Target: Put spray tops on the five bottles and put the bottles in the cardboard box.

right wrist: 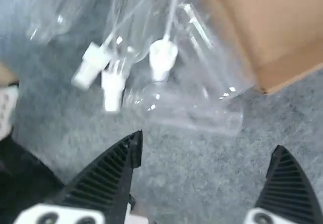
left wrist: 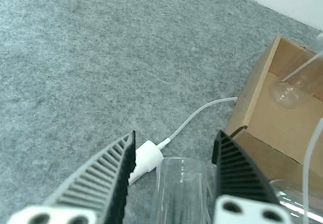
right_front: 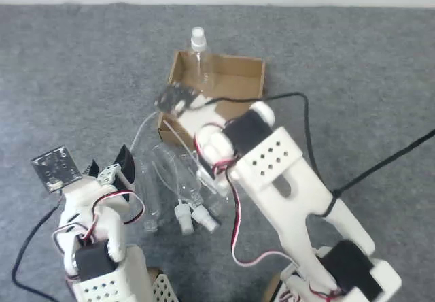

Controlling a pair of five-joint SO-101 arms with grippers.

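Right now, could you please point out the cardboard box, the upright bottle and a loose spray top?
cardboard box (right_front: pixel 238 86), high view, bare floor
upright bottle (right_front: pixel 201 67), high view, clear body
loose spray top (left wrist: pixel 148 159), left wrist view, head

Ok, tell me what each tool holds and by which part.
Nothing is held. The left tool stands open over a clear bottle, not clamped on it; the right tool hangs open above the loose bottles.

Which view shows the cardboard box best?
The high view: the cardboard box shows in large part, open, with a spray-topped bottle in it. The left wrist view catches one side wall and a corner; the right wrist view just a corner.
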